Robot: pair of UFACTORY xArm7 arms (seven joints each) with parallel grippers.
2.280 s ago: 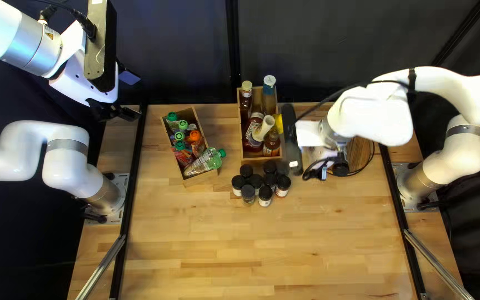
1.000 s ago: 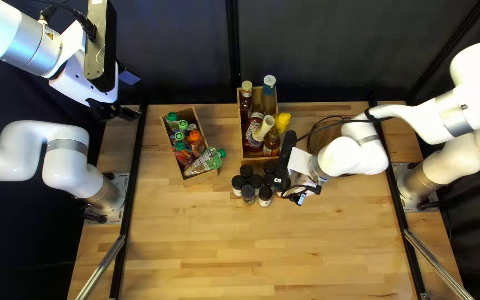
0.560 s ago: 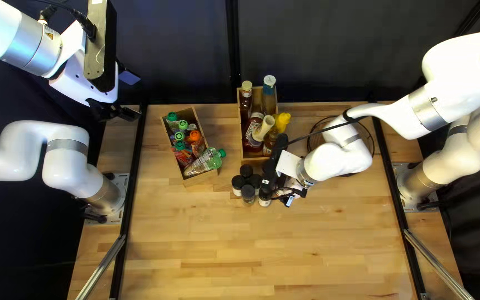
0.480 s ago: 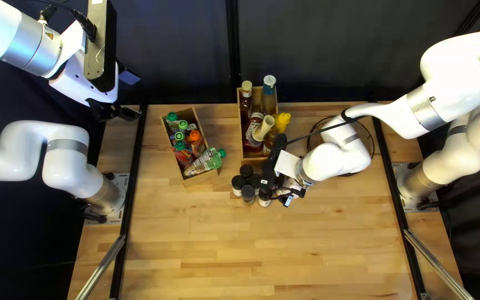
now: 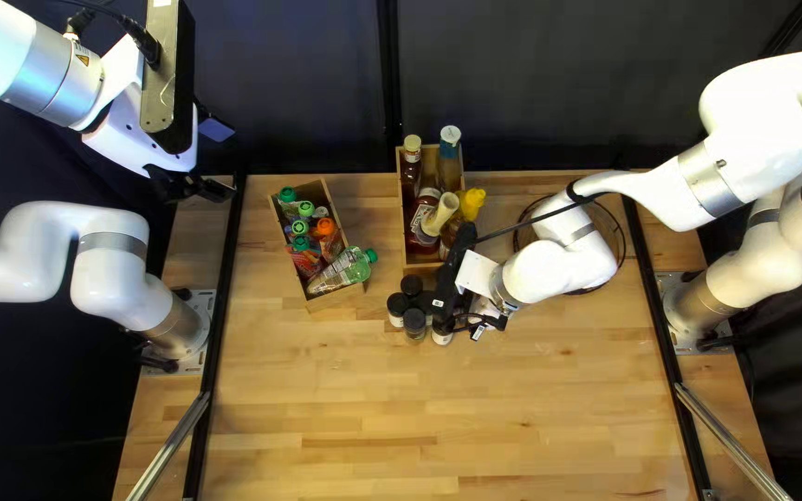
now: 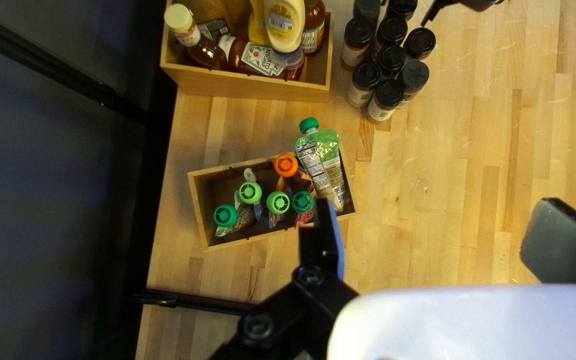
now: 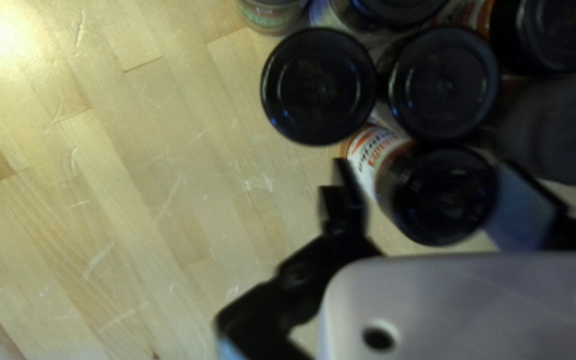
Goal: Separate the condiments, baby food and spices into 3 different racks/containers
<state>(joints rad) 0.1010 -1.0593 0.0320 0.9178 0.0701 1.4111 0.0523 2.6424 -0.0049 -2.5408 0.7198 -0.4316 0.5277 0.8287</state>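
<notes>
In the top left view my right gripper (image 5: 449,295), fingertips hidden, is over the black-lidded spice jars (image 5: 414,322). In the right wrist view my right gripper (image 7: 431,185) is closing around one spice jar (image 7: 443,195), with a gap beside one finger. Over the far left table edge hangs my left gripper (image 5: 208,189); in its wrist view the left gripper (image 6: 440,223) is wide open and holds nothing. Baby food pouches (image 6: 321,163) fill one wooden box (image 5: 330,299); a green-capped pouch leans over its rim. Condiment bottles (image 5: 411,160) stand and lie in another wooden box (image 5: 433,263).
A round black wire basket (image 5: 620,243) lies on the table, partly behind my right arm. The condiment box adjoins the spice jars on their far side. Black rails (image 5: 227,264) run along both table sides.
My right arm has swung from beside the condiment box toward the near side and left, over the spice jars, and has nearly stopped. The yellow bottle came further into view. My left arm is unmoved.
</notes>
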